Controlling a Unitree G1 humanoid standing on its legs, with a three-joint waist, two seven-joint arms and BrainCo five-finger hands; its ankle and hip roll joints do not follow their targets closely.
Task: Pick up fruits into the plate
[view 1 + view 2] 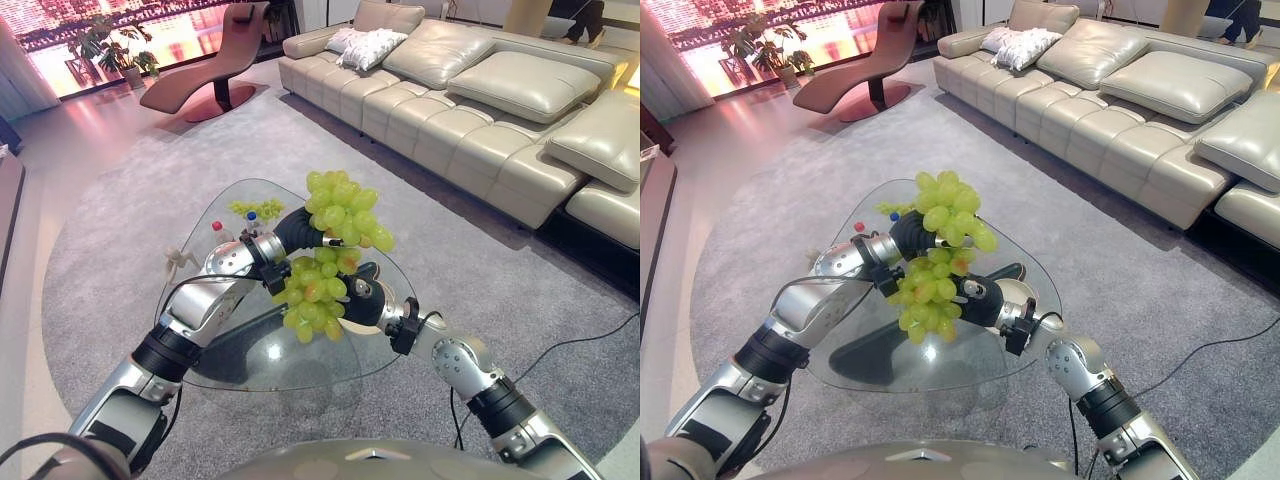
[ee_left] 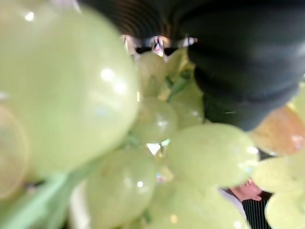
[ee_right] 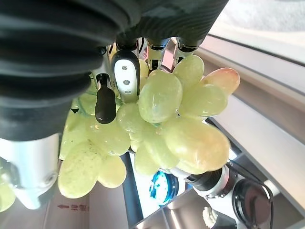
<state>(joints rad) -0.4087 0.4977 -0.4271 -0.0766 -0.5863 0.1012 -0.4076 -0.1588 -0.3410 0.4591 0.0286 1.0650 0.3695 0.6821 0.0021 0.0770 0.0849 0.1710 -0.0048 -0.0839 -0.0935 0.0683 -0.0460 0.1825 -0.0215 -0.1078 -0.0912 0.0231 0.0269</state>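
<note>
Hanging above the clear glass table [image 1: 250,375], two green grape bunches [image 1: 345,215] are seen: far held by left hand [image 1: 297,230], near at open right hand [image 1: 362,300].

Glass table [image 1: 250,375] — small grape sprig [image 1: 255,208], bottles [image 1: 252,217] on it

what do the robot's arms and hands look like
Both arms are silver-grey metal segments with black ribbed joint bands. The left robot hand and the right robot hand each wear a dark ribbed cover over the wrist and back. The right wrist view shows silver fingers with small round holes and a dark rounded tip.
</note>
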